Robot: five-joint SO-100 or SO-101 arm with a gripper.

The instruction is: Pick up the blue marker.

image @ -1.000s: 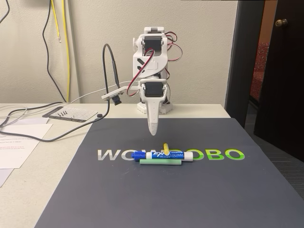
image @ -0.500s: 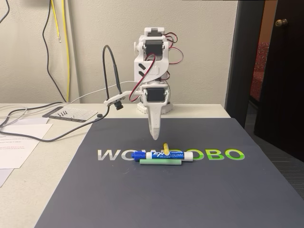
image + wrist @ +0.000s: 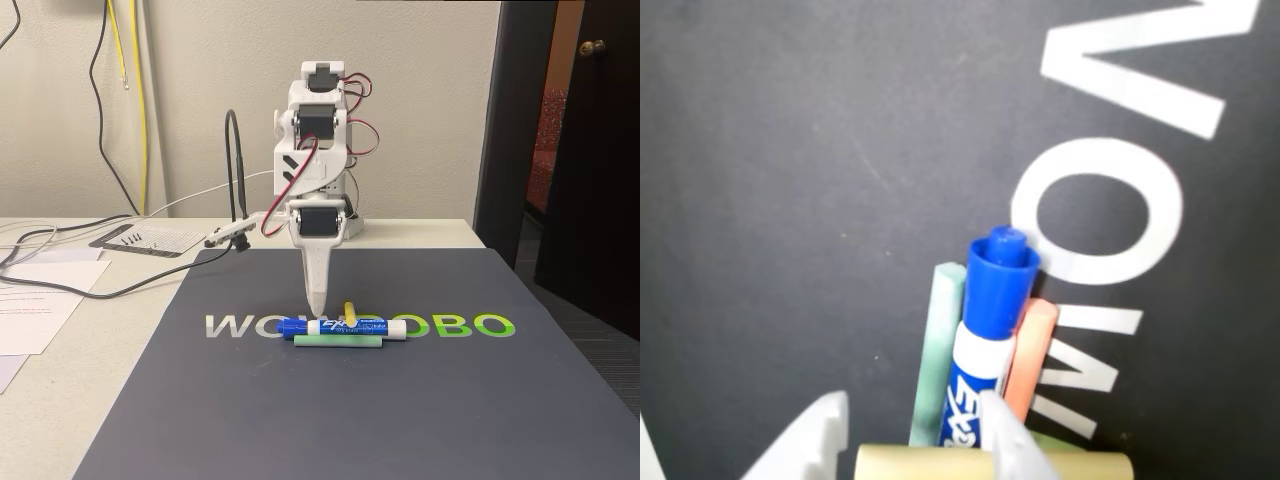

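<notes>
Four sticks lie bunched on the dark mat, mid-logo, with open mat on every side. My gripper hangs tip-down just above the blue marker, near its capped end; the wrist view shows my fingers parted and empty. The marker's long axis runs left-right in the fixed view. A green stick touches its near side, an orange one the far side, a yellow one crosses them.
</notes>
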